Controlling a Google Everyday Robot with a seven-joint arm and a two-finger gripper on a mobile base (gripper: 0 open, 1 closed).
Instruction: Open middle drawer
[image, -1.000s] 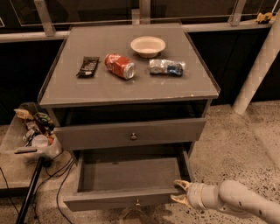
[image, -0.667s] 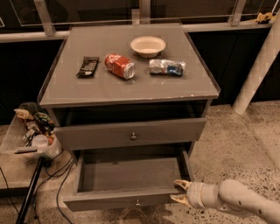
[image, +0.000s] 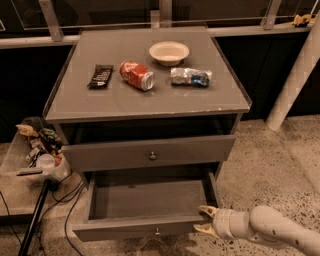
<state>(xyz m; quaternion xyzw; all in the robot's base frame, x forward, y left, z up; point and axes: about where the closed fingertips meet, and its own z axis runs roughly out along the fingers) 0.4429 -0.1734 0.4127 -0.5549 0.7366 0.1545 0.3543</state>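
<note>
The middle drawer (image: 150, 200) is pulled far out of the grey cabinet. Its shallow grey box is bare inside, and its front panel (image: 125, 234) carries a small round knob (image: 156, 231) near the bottom edge of the view. My gripper (image: 200, 219), on a white arm coming in from the lower right, sits at the right end of that front panel. Its two pale fingers are spread, one above the other, and hold nothing. The drawer above (image: 150, 154), with its own knob (image: 152, 156), stands slightly out. Any drawer below is hidden.
On the cabinet top (image: 150, 105) lie a dark snack bar (image: 100, 75), a red can on its side (image: 136, 75), a white bowl (image: 169, 52) and a crumpled packet (image: 190, 77). A clear bin of odds and ends (image: 37, 150) and cables stand left. A white post (image: 295, 80) stands right.
</note>
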